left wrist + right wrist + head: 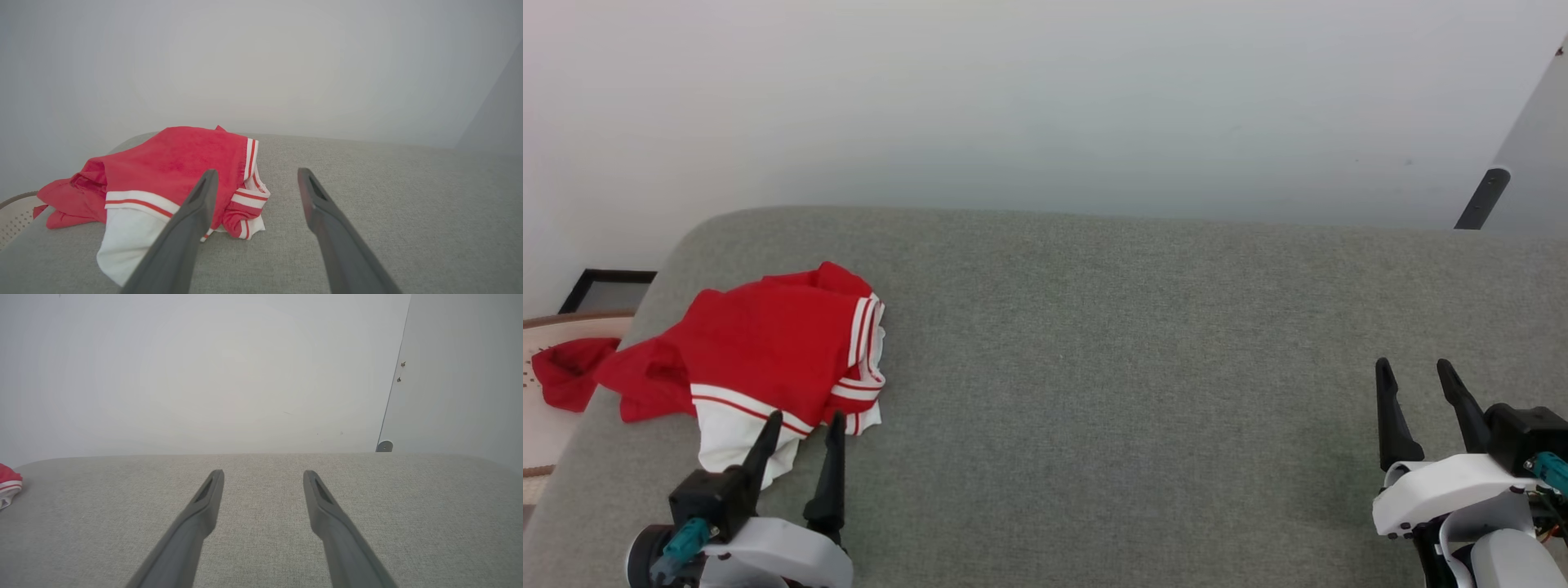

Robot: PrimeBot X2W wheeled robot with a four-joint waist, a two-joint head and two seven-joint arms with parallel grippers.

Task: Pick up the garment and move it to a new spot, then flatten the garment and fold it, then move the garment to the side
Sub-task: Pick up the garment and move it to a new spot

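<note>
The garment (760,351) is a bright red jersey shirt with white panels and red-and-white striped bands, crumpled in a heap at the left end of the grey upholstered surface (1135,367); one red part hangs over the left edge. My left gripper (805,420) is open just in front of the heap, nothing between its fingers. In the left wrist view the garment (171,171) lies ahead and left of the open gripper (255,173). My right gripper (1413,367) stands open far to the right, over bare fabric. The right wrist view catches a bit of the garment (9,486) at its left edge.
A pale perforated basket (539,408) sits beside the surface's left edge, under the hanging red cloth. A white wall (1045,98) runs behind. A grey panel with a dark bracket (1482,198) stands at the back right. Bare grey fabric stretches between the two grippers.
</note>
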